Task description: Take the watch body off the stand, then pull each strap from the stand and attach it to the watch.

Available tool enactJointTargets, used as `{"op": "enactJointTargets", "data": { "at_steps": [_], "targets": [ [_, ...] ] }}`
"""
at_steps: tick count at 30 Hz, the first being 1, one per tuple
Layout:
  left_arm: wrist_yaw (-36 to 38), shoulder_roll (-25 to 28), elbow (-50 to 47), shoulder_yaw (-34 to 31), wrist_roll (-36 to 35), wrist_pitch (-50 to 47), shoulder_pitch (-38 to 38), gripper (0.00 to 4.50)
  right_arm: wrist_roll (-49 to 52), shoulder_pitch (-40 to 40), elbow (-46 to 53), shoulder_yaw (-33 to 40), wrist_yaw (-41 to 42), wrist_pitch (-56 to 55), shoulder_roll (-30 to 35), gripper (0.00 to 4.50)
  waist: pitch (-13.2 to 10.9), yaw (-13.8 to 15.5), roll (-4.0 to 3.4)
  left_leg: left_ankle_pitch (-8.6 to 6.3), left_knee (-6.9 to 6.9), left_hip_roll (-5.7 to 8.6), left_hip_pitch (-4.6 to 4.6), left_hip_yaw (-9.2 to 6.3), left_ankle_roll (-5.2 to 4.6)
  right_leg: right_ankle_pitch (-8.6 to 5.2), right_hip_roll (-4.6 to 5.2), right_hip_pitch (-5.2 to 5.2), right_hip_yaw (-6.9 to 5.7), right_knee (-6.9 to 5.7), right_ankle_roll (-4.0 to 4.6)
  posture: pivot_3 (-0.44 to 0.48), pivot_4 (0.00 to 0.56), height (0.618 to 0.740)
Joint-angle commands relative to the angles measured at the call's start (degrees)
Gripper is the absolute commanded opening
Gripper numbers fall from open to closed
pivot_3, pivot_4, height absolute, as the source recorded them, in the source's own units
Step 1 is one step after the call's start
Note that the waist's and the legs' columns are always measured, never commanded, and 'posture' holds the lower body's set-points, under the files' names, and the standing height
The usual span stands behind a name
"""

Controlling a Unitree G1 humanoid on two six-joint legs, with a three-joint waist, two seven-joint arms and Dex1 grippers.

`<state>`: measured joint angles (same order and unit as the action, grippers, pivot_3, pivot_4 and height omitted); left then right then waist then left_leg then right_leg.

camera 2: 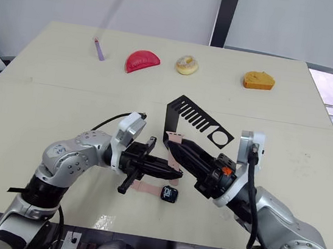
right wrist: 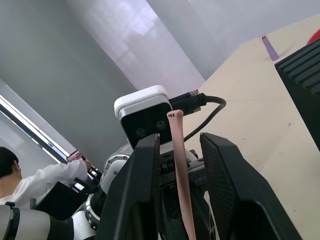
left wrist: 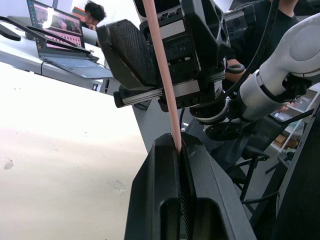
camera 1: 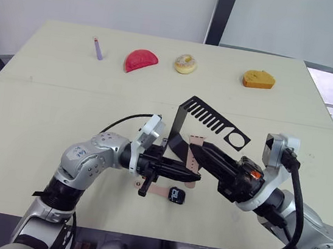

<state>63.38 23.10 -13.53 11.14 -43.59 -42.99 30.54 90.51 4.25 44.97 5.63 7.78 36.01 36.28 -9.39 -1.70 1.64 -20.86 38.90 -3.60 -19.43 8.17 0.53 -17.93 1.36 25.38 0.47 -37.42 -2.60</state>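
My left gripper [camera 1: 195, 176] is shut on the lower end of one pink strap [camera 1: 191, 160], which stands upright from its fingers [left wrist: 165, 165]. My right gripper [right wrist: 179, 137] is open, and the strap [right wrist: 181, 165] rises through the gap between its fingers without touching either. The watch body [camera 1: 177, 196] lies on the table just below both grippers, with the other pink strap [camera 1: 157, 192] lying against its left side. The black stand [camera 1: 207, 119] stands right behind the grippers, its comb-slotted top arm reaching to the right.
Along the table's far edge lie a purple stick [camera 1: 98, 48], a red half-round piece [camera 1: 140, 60], a doughnut [camera 1: 185, 64] and an orange-yellow piece [camera 1: 258, 80]. People sit beyond the table with a laptop [left wrist: 60, 30].
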Motion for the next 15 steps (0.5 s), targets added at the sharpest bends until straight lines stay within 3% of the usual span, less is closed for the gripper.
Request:
{"op": "enactJointTargets", "data": {
  "at_steps": [1,11,15],
  "targets": [
    [0.21,-0.19,-1.53,-0.77,-0.49,1.04,-0.29,0.0,1.06,0.48,1.18,1.57,0.15,-1.09,0.72,1.38,0.0,0.0,0.0,0.0,0.0,0.0,0.0,0.0,0.0,0.0,0.0,0.0,0.0,0.0,0.0,0.0,0.15,0.737],
    [0.01,-0.6,-1.49,-0.77,-0.49,1.14,-0.3,0.0,0.71,1.16,1.25,1.05,-0.08,-1.12,0.66,1.38,0.0,0.0,0.0,0.0,0.0,0.0,0.0,0.0,0.0,0.0,0.0,0.0,0.0,0.0,0.0,0.0,0.15,0.737],
    [0.07,-0.63,-1.32,-0.79,-0.45,1.18,-0.29,0.0,0.88,1.44,1.3,0.95,-0.17,-1.17,0.53,0.05,0.0,0.01,0.0,0.0,0.0,0.0,0.0,-0.01,0.0,0.0,0.0,0.0,0.0,0.0,0.0,0.0,0.15,0.737]
  ]
}}
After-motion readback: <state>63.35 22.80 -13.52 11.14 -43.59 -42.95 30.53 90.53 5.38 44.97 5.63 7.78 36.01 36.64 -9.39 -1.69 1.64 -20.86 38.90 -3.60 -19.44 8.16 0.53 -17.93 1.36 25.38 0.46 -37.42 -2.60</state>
